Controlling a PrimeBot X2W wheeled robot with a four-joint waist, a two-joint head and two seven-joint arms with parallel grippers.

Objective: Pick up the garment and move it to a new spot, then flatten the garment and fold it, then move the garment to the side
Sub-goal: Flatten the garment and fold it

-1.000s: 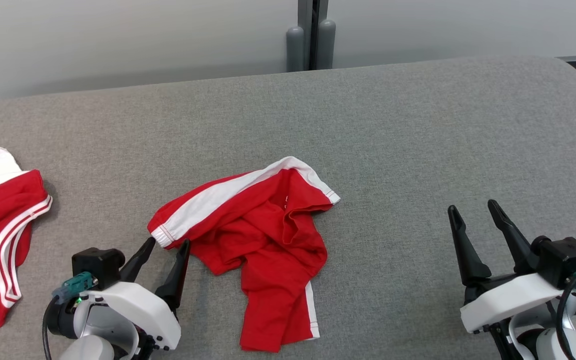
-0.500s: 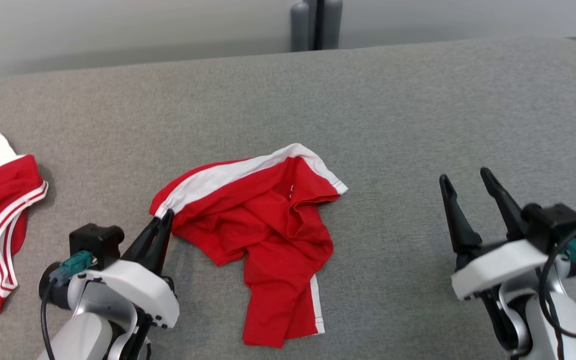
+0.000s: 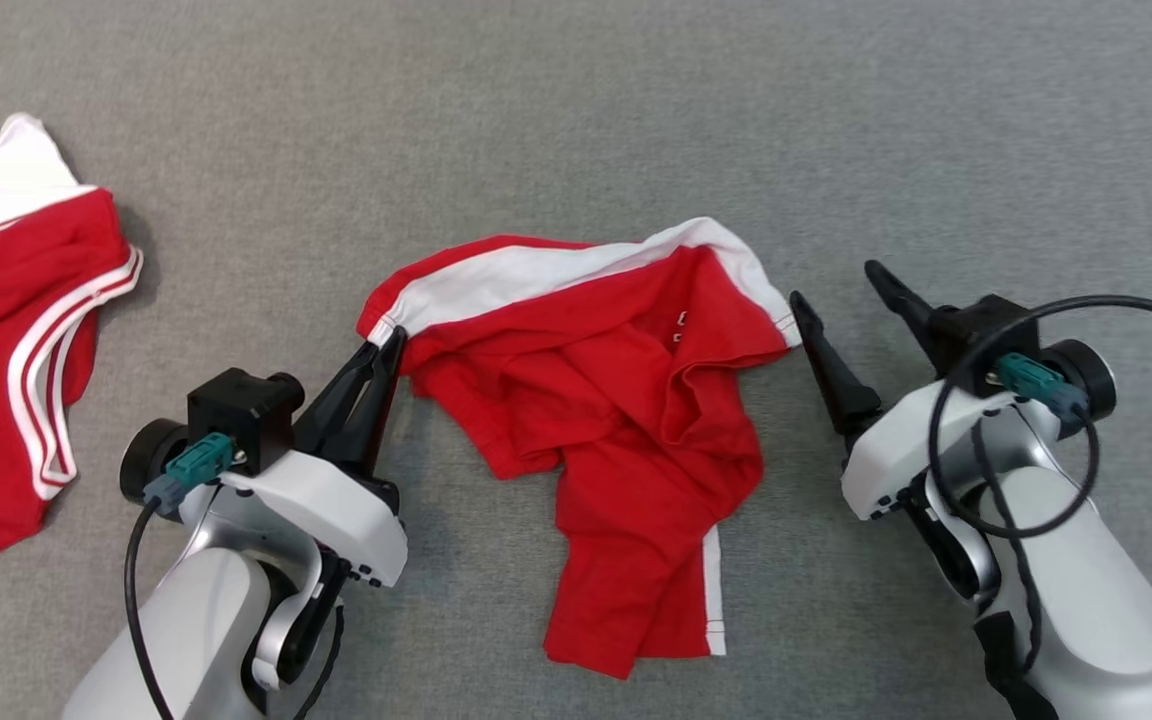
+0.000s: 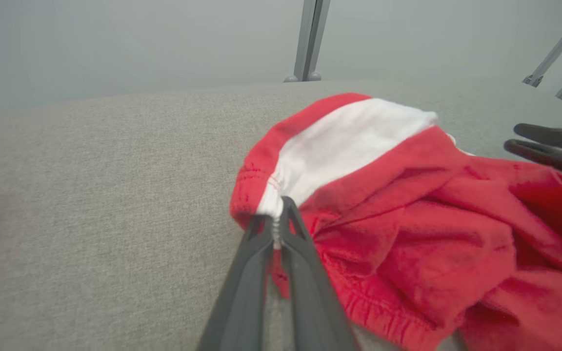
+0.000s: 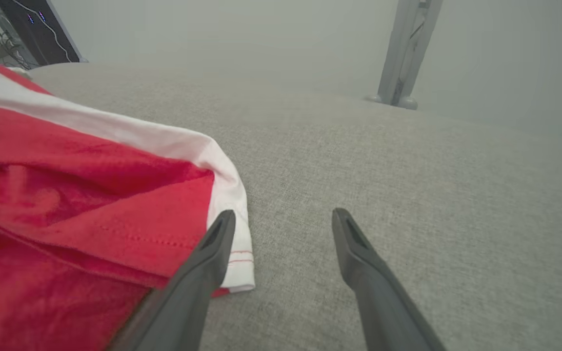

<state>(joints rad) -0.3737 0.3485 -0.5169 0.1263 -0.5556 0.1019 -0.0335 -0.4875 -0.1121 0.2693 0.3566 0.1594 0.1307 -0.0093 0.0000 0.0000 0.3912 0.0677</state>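
Gathering the crumpled red fabric garment with a white band [image 3: 626, 410] for a lift, the robot has one corner caught and the other free. The garment lies in a loose heap on the grey woven-fabric counter [image 3: 636, 100], with the white band along its far edge and a narrow leg of cloth trailing toward the robot. The left fingers [image 3: 376, 365] are closed tight on the band's left corner; the left wrist view shows the white hem bunched between the two dark tips. That forearm comes up from below the garment's left side, fingers angled up and inward. The right fingers [image 3: 813, 335] are spread wide and hold nothing. They sit just beside the garment's right corner, one tip touching or nearly touching the white hem, the other over bare counter. That arm comes in from below the garment's right side, fingers pointing away from the robot and leaning left. To do this step well, the right fingers probably need to slide leftward until the corner sits between them, then close on the stitched hem rather than one loose layer, so both corners lift level. A second red garment with white stripes [image 3: 16, 350] lies well apart to the garment's left.
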